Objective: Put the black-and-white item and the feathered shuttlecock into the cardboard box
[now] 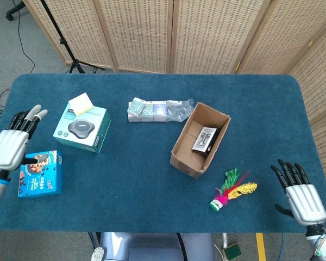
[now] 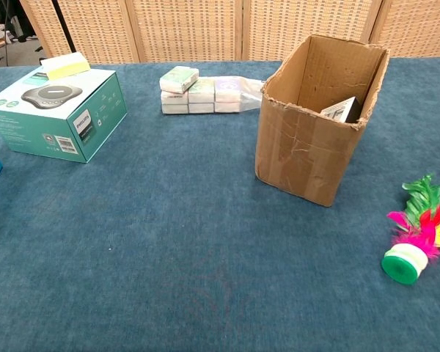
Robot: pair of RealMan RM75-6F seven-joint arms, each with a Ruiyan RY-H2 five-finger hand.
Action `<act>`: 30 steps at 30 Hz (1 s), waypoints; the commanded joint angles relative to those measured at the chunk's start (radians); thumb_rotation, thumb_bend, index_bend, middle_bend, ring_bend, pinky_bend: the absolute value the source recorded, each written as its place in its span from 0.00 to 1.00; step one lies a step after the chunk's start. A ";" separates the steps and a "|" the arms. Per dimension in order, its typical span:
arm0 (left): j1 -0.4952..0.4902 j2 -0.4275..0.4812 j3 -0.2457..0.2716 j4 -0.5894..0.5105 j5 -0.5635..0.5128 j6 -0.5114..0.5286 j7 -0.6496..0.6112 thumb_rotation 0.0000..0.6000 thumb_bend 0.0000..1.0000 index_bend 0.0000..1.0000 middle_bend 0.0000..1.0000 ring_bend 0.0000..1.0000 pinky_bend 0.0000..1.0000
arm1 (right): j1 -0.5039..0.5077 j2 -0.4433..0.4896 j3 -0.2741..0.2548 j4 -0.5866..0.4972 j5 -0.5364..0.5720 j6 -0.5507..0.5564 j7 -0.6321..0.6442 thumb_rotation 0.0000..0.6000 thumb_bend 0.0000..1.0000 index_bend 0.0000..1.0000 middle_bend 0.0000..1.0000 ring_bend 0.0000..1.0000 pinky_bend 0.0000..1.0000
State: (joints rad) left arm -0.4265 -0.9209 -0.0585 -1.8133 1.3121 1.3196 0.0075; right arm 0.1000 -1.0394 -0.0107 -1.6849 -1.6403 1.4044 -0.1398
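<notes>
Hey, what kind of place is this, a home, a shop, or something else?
Probably a lab or studio staged for robot trials: woven folding screens wall off a blue-clothed table, and a black stand with a trailing cable sits on the floor behind.

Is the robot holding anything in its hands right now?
No. The left hand and the right hand are both empty, fingers spread. The shuttlecock lies untouched on the table.

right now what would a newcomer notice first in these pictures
Probably the open brown cardboard box at mid-table, with a black-and-white item already lying inside it. Next, the bright feathered shuttlecock with pink, yellow and green plumes lying on the blue cloth just right of the box and nearer the robot. Both hands are empty with fingers spread: left hand at the left edge, right hand at the near right corner.
</notes>
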 commanded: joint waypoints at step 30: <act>0.226 0.010 0.002 -0.079 -0.036 0.127 -0.028 1.00 0.00 0.00 0.00 0.00 0.04 | 0.336 -0.203 -0.029 0.113 -0.084 -0.494 -0.192 1.00 0.00 0.23 0.14 0.05 0.03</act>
State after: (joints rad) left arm -0.2013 -0.9118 -0.0559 -1.8921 1.2762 1.4476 -0.0195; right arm 0.4320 -1.2329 -0.0431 -1.5819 -1.7375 0.9210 -0.3235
